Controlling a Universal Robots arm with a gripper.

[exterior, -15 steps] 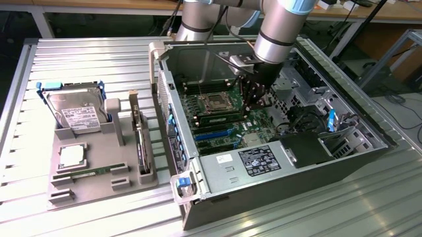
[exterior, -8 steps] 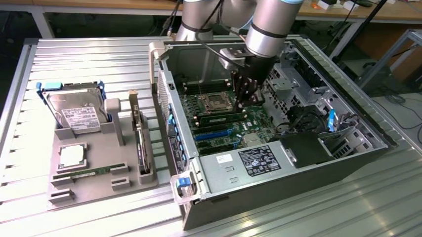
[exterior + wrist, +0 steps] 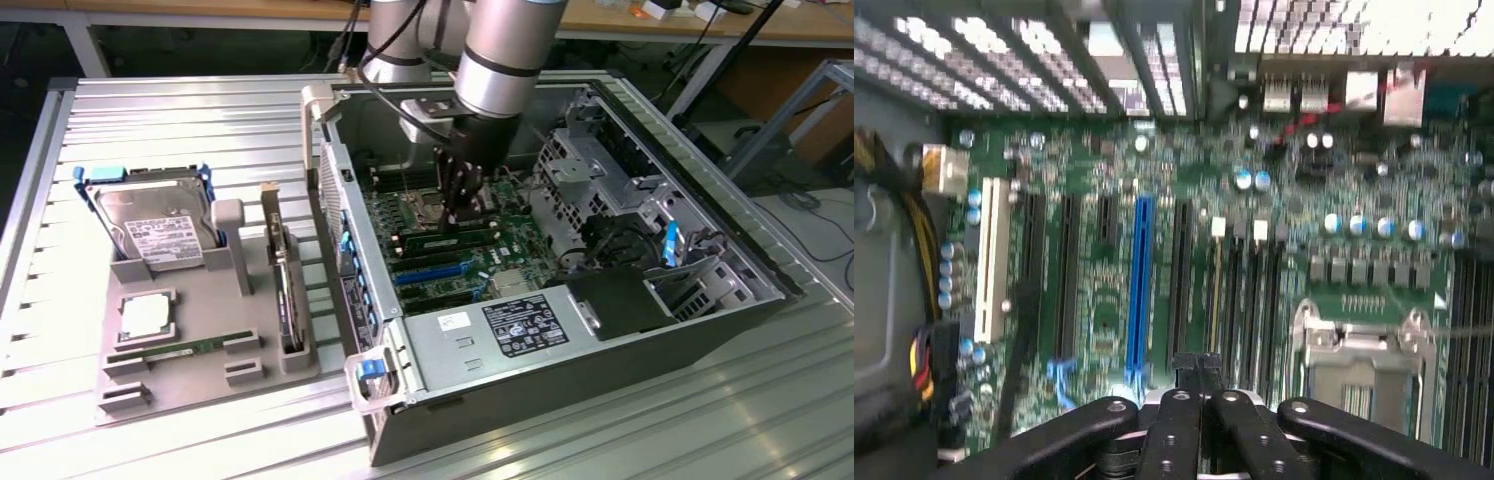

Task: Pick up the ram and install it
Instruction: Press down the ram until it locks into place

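Inside the open computer case (image 3: 587, 290), above the motherboard (image 3: 1154, 200): fingers (image 3: 1199, 385) clenched together, empty, pressing down on the ram (image 3: 447, 241) already seated in its slot beside the processor socket (image 3: 1364, 360), apparently to lock it home.

Open computer case and a grey parts tray on a slatted metal table

The case (image 3: 561, 290) lay open, its green motherboard (image 3: 1184, 250) showing a blue slot (image 3: 1141, 280), a white slot (image 3: 991, 260) and an empty processor socket (image 3: 1364, 360). On the exterior view's left, the tray (image 3: 200, 380) held a hard drive (image 3: 160, 235), a square silver processor (image 3: 144, 315) and a dark expansion card (image 3: 287, 290) standing on edge.
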